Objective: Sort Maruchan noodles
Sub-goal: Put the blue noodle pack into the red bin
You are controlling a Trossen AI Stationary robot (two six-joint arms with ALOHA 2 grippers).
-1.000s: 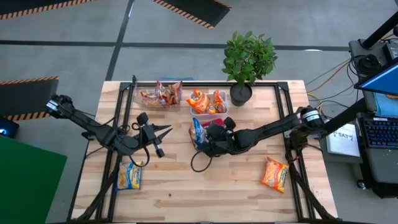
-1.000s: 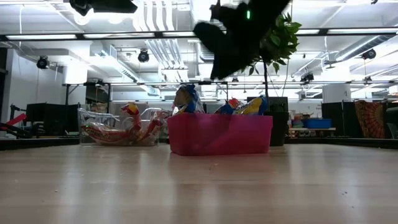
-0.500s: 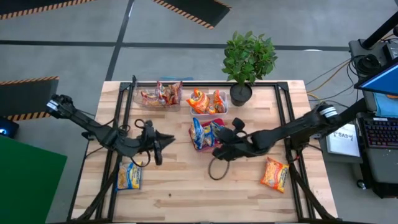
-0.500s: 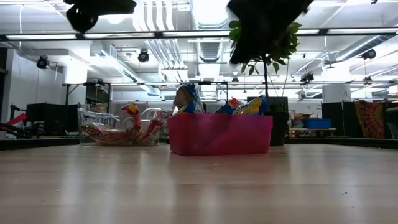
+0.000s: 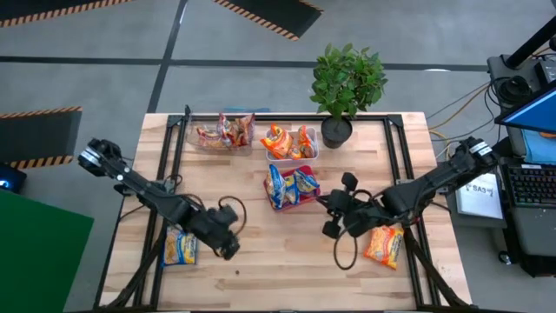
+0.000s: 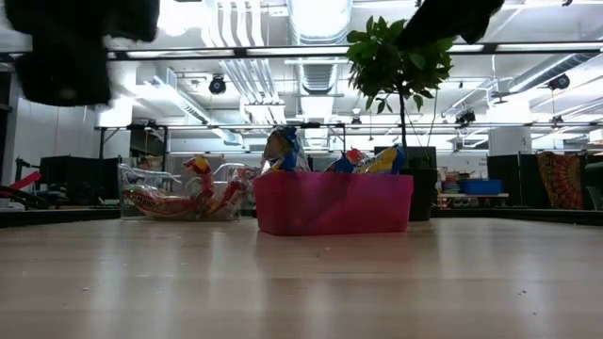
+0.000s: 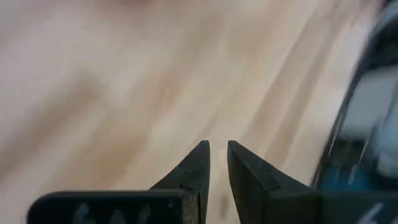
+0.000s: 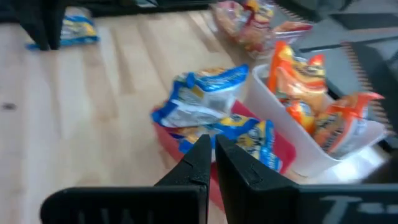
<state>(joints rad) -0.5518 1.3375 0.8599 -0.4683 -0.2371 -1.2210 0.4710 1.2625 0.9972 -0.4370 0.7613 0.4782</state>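
Note:
One blue-and-yellow noodle packet [image 5: 180, 247] lies flat on the table near the left front. An orange packet [image 5: 383, 244] lies flat at the right front. My left gripper [image 5: 229, 245] hovers just right of the blue-and-yellow packet, fingers nearly together [image 7: 218, 155] with nothing between them. My right gripper [image 5: 333, 219] hangs between the red tray [image 5: 306, 168] and the orange packet, shut and empty [image 8: 212, 149]. Blue-and-yellow packets [image 8: 205, 99] fill the red tray, orange ones [image 8: 298, 74] the white tray [image 5: 314, 155], and reddish ones [image 5: 224, 132] the clear tray [image 5: 195, 143].
A potted plant [image 5: 346, 83] stands at the table's far edge, right of the white tray. Black frame rails run along the table's left [image 5: 161, 217] and right [image 5: 401, 174] sides. Bare wood lies between the two grippers along the near edge.
My right gripper has drawn away from the red tray toward the table's right and near edge, leaving the blue-and-yellow packets in the tray. My left gripper has gone down and toward the near edge, rolling about its wrist, and now hangs beside the loose blue-and-yellow packet.

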